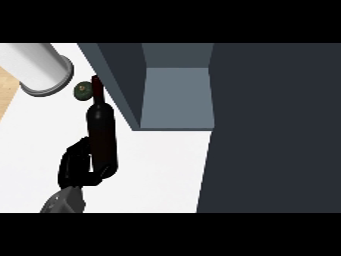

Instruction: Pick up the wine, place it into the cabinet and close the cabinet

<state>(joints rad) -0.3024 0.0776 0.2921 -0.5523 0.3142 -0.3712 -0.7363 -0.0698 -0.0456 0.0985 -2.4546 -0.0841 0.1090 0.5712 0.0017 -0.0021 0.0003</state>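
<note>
Your left hand [77, 165] was curled round the wine bottle [101, 125] low down, just left of the open cabinet [174, 95], not yet inside. You likely gripped low to keep the neck clear.

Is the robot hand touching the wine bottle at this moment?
Touching. The head view shows the left robot hand curled round the lower part of the wine bottle, with no gap between them.
</note>
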